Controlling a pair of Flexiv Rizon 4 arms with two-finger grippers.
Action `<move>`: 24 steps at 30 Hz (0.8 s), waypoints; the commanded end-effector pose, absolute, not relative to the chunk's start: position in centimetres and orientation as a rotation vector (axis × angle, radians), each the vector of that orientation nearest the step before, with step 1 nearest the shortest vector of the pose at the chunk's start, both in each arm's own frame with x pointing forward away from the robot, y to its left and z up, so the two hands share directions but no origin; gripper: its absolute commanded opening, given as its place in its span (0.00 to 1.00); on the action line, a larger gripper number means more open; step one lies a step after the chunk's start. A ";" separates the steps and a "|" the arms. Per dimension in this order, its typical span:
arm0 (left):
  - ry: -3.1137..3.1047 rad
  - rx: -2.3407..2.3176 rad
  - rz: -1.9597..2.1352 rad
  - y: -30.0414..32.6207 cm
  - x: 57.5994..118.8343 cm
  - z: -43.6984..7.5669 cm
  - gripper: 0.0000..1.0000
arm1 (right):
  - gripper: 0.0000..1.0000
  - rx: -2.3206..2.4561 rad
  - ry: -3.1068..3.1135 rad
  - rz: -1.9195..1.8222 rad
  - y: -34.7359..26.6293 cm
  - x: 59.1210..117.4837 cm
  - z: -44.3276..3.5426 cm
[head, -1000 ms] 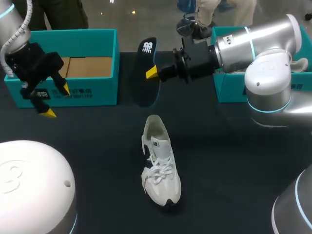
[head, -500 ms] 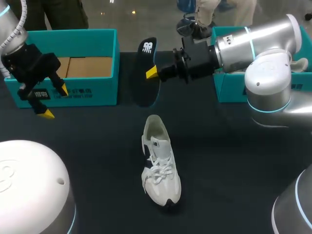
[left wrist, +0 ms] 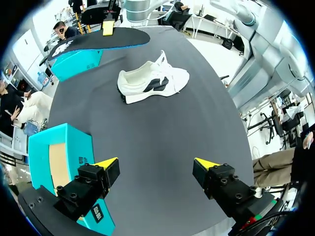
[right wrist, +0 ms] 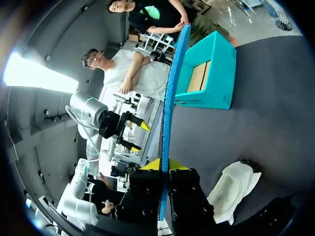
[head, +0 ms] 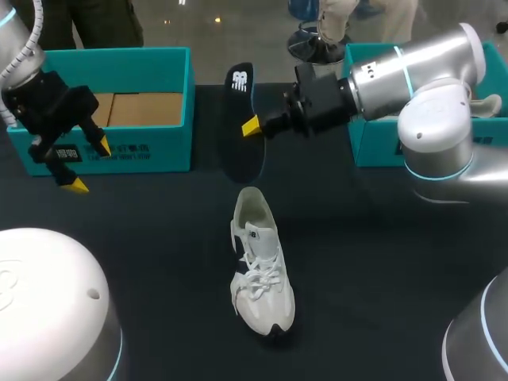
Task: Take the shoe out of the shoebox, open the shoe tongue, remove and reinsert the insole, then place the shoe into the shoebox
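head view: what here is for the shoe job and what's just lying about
Job: shoe, insole held in right gripper, shoebox.
Lying about: other teal box.

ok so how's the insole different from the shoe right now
The insole is dark, the shoe white. The insole hangs roughly flat above the table, clamped in the right gripper; the shoe stands on its sole on the table, untouched. Both lie between the left box and the right box.
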State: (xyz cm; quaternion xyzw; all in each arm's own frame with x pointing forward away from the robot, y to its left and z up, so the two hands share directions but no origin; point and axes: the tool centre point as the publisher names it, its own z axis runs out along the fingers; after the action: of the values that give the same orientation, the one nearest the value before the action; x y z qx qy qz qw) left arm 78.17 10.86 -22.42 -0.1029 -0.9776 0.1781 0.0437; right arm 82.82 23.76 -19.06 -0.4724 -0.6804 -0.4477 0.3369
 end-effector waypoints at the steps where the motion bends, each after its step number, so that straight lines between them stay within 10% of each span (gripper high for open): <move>1: -2.990 -0.314 0.542 10.9 78.1 -22.4 1.00 | 0.00 -1.258 -1.785 -1.195 24.4 83.2 -20.6; 24: -2.990 -0.314 0.542 10.9 78.1 -22.4 1.00 | 0.00 -1.281 -1.815 -1.340 22.6 83.0 -27.1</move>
State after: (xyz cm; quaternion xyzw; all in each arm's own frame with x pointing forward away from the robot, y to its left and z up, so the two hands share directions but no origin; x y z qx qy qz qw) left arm 78.17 10.86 -22.46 -0.1029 -0.9777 0.1779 0.0432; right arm 83.08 22.25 -26.48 -0.4754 -0.6752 -0.4934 0.2733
